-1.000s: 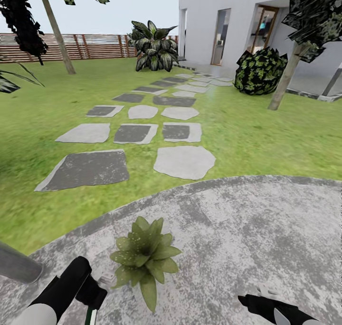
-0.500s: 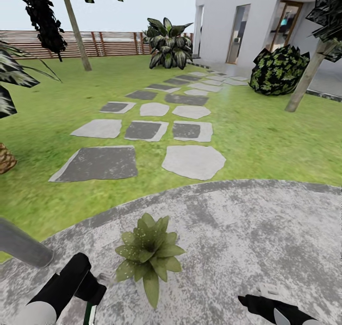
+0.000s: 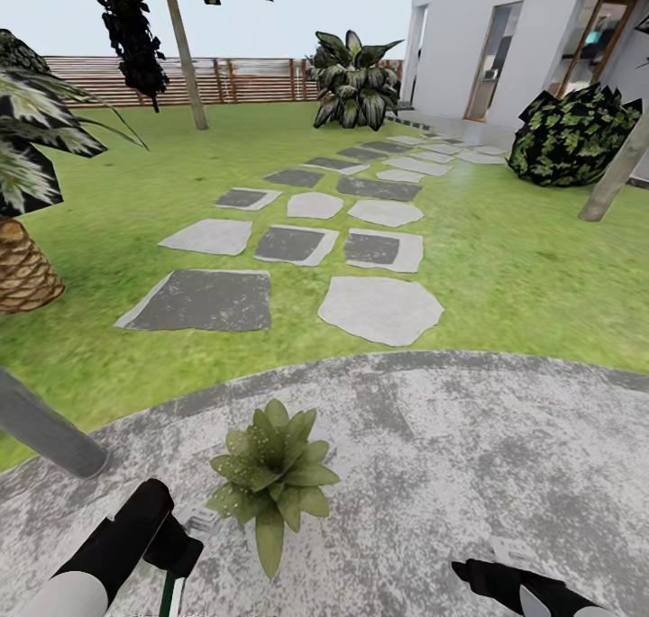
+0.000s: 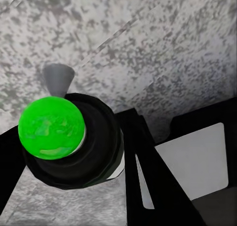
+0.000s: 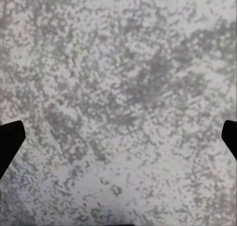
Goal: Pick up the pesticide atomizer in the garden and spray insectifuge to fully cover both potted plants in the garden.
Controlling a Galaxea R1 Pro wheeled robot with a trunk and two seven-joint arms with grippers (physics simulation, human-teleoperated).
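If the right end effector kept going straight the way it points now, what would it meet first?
Most likely the patio: the right wrist view looks along the fingers at bare speckled grey stone, with nothing between. How far off the stone lies is unclear.

Pesticide atomizer (image 4: pixel 74 142) between left hand (image 4: pixel 98 186) fingers (image 4: pixel 158 186)

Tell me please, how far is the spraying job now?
Done: the atomizer is picked up; the left gripper holds it, its nozzle toward the patio. In hand: one potted plant sits just beside that gripper, with white specks on its leaves; I cannot tell if that is spray. Left: finishing this plant, then the second one. The right gripper is empty.
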